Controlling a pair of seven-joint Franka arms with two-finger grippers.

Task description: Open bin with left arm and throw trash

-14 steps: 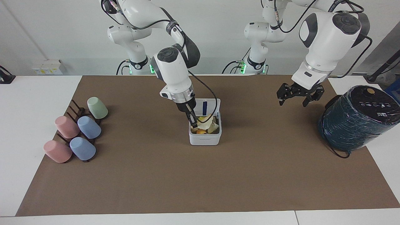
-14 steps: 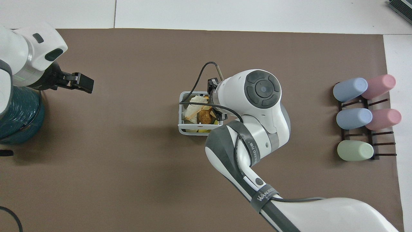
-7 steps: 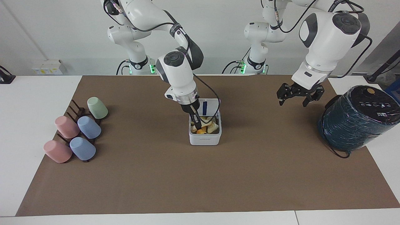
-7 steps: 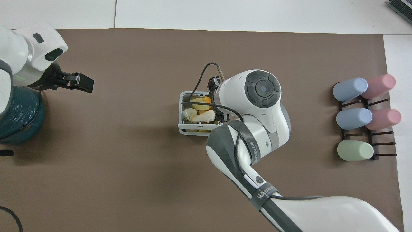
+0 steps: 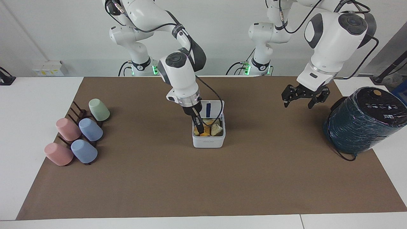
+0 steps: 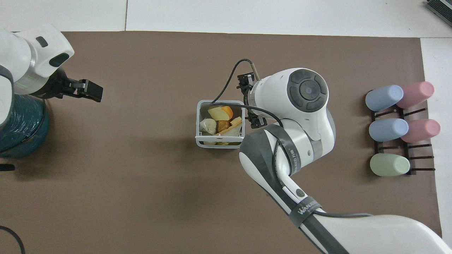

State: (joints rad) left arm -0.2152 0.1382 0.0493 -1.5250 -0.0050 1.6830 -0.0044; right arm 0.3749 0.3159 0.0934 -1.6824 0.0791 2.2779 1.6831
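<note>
Item: small white square plastic bin [image 5: 208, 141] with rounded corners, lid raised and leaning toward the robots, blue strip showing on its inner face. Stands on the brown mat near the middle of the counter [image 5: 19, 105], well in from every edge.

Contents: trash [image 6: 219, 124], a heap of yellow, pale beige, white and tan scraps inside the bin, reaching close to the rim.

Right gripper [image 5: 200, 128]: fingertips down among the scraps; it is parted wide and holds nothing.

Left gripper [image 5: 301, 97]: waiting in the air, fingers spread and empty, over the mat toward the left arm's end of the counter.

Also present: dark teal cylinder [image 5: 362, 122] at that end; pastel cups on a rack [image 5: 78, 133] at the right arm's end.

Risks, as judged: a scrap clinging to a finger could be lifted out; the fingers or trailing cable could catch the rim and tip the light bin or knock the lid shut.
</note>
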